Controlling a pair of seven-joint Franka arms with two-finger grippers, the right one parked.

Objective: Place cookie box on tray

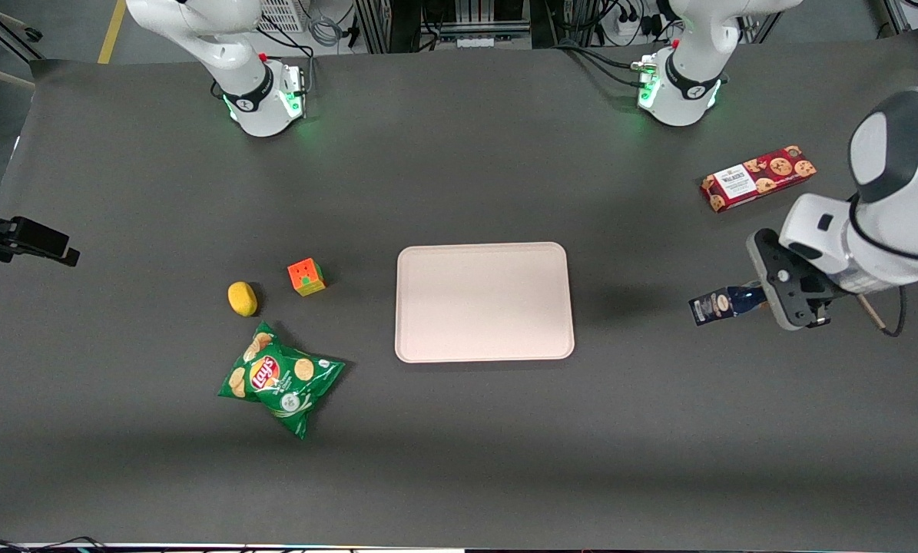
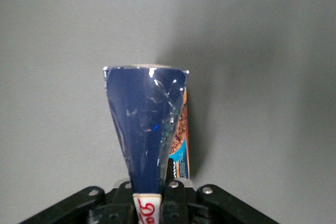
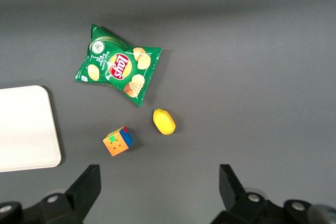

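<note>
Dark grey tabletop carrying a bare tray at its middle, with the gripper toward the working arm's end, its jaws clamped on one end of the cookie box. Pickup appears done, though whether the box is fully clear of the surface is hard to judge; carrying it to the tray and releasing it remain. Much of the box is hidden by the wrist.

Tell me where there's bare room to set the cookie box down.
The tray is wholly bare. The gripper, toward the working arm's end, holds the cookie box, and bare table lies between them. It's crowded toward the parked arm's end: cube, lemon, chips.
</note>
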